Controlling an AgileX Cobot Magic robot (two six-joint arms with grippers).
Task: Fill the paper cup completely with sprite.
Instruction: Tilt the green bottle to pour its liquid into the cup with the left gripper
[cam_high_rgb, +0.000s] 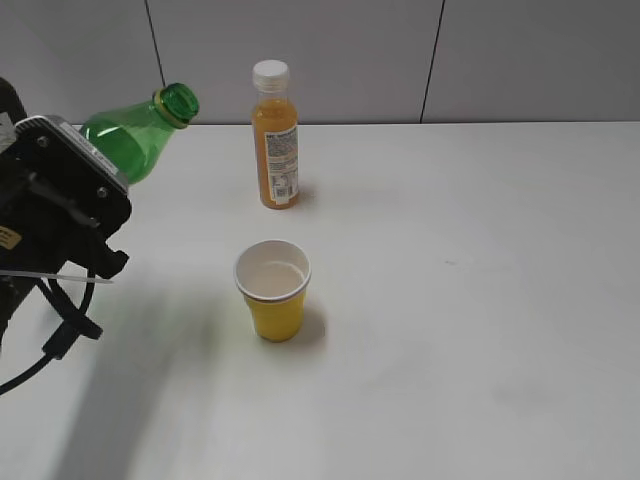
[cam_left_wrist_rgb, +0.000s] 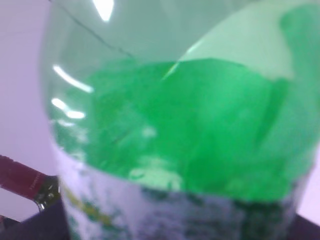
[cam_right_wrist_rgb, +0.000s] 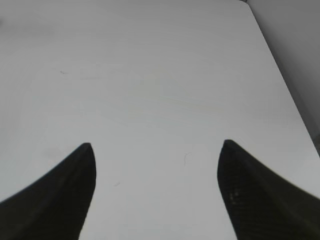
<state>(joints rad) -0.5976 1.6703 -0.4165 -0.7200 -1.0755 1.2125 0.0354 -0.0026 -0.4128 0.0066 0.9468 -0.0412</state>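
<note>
While Sprite bottle (cam_high_rgb: 135, 135) sits tilted in left gripper (cam_high_rgb: 95, 190) at 9 o'clock of ext view, neck aims toward 2 o'clock, mouth uncapped; fingers clamped on bottle body, per wrist cam close-up of green plastic + label. Paper cup (cam_high_rgb: 272, 290) upright at centre of worktop (cam_high_rgb: 480, 300), empty. Orange juice bottle (cam_high_rgb: 274, 135) capped, at 12 o'clock of cup. Right gripper (cam_right_wrist_rgb: 156, 150) fingers spread, nothing between, over bare worktop.
</note>
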